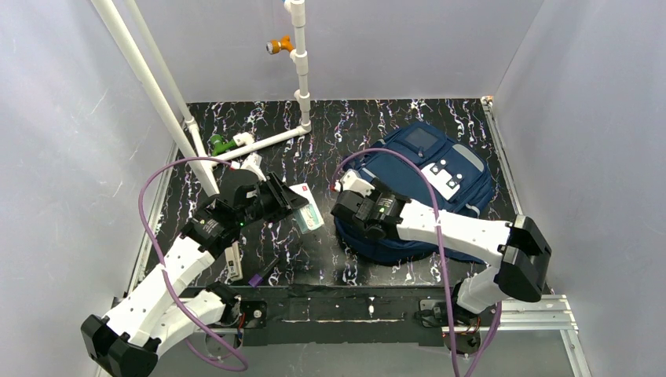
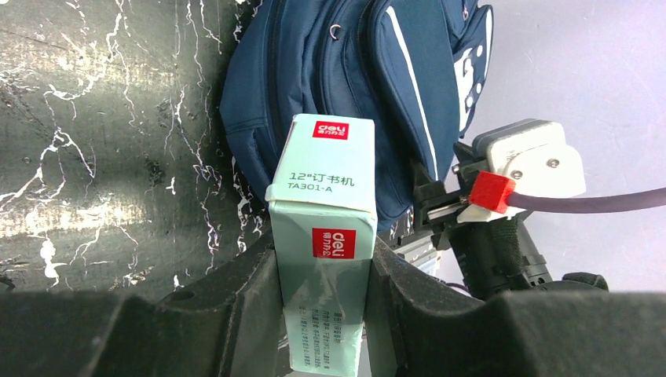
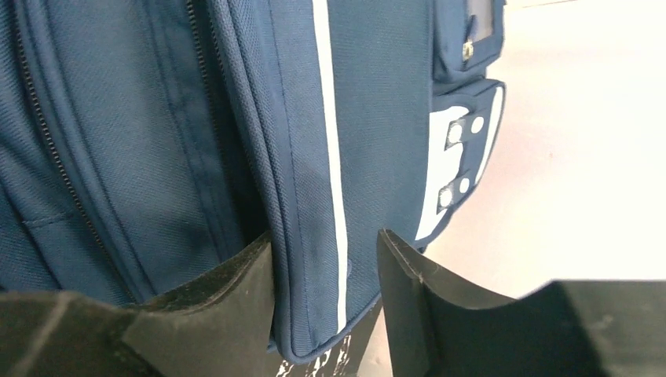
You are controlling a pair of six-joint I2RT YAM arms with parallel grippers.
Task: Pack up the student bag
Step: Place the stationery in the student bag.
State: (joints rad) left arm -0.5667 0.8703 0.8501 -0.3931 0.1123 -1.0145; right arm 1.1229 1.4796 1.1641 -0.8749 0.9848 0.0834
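left pincer (image 1: 289,203) is clamped on both sides of a pale green box (image 2: 326,196). to its right, the right pincer (image 3: 326,251) is open around a fabric fold of the student bag (image 1: 397,169), which lies on the counter's (image 1: 353,126) right half.

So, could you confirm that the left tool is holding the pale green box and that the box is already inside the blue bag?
Not quite. The left tool does hold the pale green box, but the box is not inside the student bag. The top external view shows it held over the table, to the left of the bag and apart from it.
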